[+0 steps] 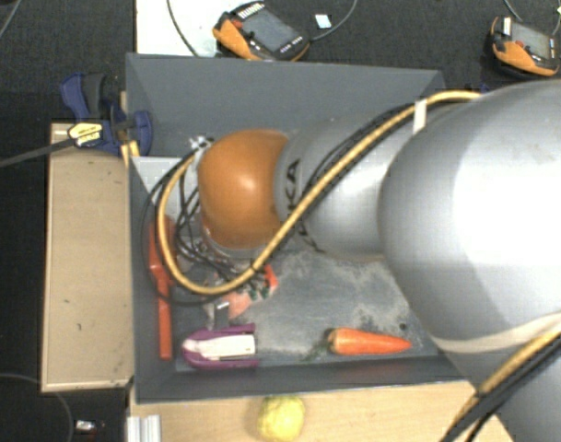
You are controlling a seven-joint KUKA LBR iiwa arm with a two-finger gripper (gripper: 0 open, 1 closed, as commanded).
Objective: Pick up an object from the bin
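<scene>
step: hand [223, 270] low in bin [262, 90], just behind purple-white stapler [221, 346], grip state cannot tell | orange carrot [368, 343] right of stapler, untouched | seemingly nothing lifted; grasp and lift left

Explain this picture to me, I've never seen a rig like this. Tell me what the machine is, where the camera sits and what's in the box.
One camera looks down from above, a little to one side. The big silver shape is a robot arm reaching in from the right. The orange dome is a cover on its wrist, with cables looped round it. Under it stands a grey metal bin. On its floor lie a carrot by the near wall, a purple and white thing in the near left corner and an orange strip along the left wall. Whether anything is held, I cannot tell.
</scene>
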